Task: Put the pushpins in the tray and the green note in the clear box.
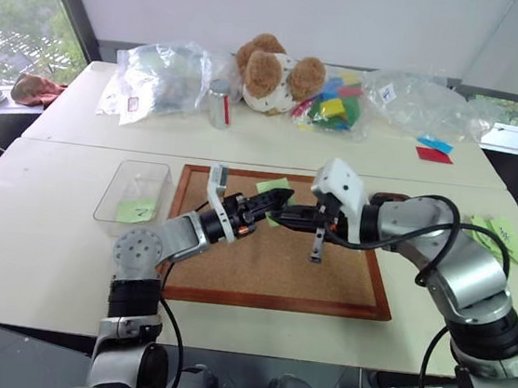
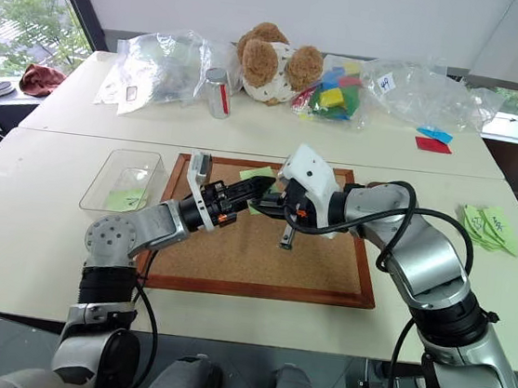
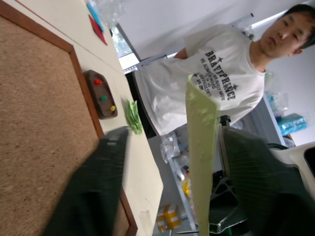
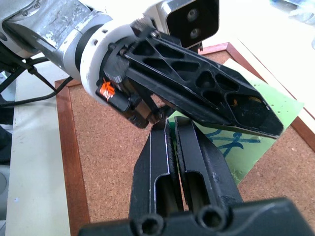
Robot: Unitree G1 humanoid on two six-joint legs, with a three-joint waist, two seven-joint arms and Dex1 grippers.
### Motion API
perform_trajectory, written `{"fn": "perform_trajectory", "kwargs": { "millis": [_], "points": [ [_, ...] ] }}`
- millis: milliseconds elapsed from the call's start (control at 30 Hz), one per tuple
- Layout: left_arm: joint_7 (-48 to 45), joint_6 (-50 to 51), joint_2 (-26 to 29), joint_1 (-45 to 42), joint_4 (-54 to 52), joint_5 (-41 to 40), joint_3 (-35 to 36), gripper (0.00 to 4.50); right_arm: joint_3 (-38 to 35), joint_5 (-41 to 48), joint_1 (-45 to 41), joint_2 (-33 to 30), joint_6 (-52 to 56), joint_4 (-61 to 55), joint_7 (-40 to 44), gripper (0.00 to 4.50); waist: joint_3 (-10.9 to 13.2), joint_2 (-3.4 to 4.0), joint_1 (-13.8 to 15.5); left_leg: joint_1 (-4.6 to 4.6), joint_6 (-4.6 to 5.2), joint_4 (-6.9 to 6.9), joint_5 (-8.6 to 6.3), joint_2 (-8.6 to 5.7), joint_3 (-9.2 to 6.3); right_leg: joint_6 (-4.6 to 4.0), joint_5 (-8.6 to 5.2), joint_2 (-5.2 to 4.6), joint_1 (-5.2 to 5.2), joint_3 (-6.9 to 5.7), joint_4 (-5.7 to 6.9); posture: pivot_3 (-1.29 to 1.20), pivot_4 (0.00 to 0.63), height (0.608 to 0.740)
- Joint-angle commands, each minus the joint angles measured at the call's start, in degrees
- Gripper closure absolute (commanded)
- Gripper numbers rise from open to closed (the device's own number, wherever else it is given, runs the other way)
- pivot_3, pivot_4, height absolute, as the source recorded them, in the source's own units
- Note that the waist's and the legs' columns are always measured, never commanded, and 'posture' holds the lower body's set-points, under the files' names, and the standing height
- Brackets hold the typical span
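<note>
Both claws meet over the corkboard (image 1: pixel 269 270) in mid-air. Left claw (image 1: pixel 282 198) is closing on the green note (image 4: pixel 256 128), seen edge-on between its fingers (image 3: pixel 98 191) in the left wrist view. Right claw (image 4: pixel 172 130) has its fingers pressed together, tips at the note's edge; whether it pinches the note can't be told. Clear box (image 1: pixel 134 191) sits on the surface left of the corkboard with green slips inside. Tray (image 3: pixel 101 93) lies beside the corkboard's frame, holding red, green and yellow pushpins (image 3: pixel 98 81).
</note>
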Motion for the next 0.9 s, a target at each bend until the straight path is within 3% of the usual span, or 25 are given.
{"fn": "perform_trajectory", "kwargs": {
  "millis": [33, 100, 333, 900],
  "points": [
    [1.1, -0.3, -0.8, 0.4, -1.4, -2.7, 0.3, 3.83, -0.7, 0.5, -1.4, 0.1, -0.5, -2.2, -0.1, 4.5, 0.0, 0.0, 0.0, 0.0, 0.0, 0.0, 0.0, 0.0, 0.0, 0.0, 0.0, 0.0, 0.0, 0.0, 0.0, 0.0, 0.15, 0.74],
    [1.9, -0.3, -1.2, 0.7, -1.5, -3.8, 0.4, 4.47, -0.8, 0.6, -1.5, 0.1, -0.4, -2.2, -0.1, 4.5, 0.0, 0.0, 0.0, 0.0, 0.0, 0.0, 0.0, 0.0, 0.0, 0.0, 0.0, 0.0, 0.0, 0.0, 0.0, 0.0, 0.15, 0.74],
    [4.1, -0.6, -1.3, 2.0, -2.0, -7.8, 0.7, 4.47, -1.7, 1.0, -1.7, -0.3, 0.3, -2.6, -0.3, 4.5, 0.0, 0.0, 0.0, 0.0, 0.0, 0.0, 0.0, 0.0, 0.0, 0.0, 0.0, 0.0, 0.0, 0.0, 0.0, 0.0, 0.15, 0.74],
    [3.3, -3.0, 1.3, 2.7, -1.8, -7.3, -1.1, 4.47, -7.3, 3.4, -4.7, -1.1, 4.8, -1.4, -3.8, 4.5, 0.0, 0.0, 0.0, 0.0, 0.0, 0.0, 0.0, 0.0, 0.0, 0.0, 0.0, 0.0, 0.0, 0.0, -0.02, 0.0, 0.15, 0.74]
  ]
}}
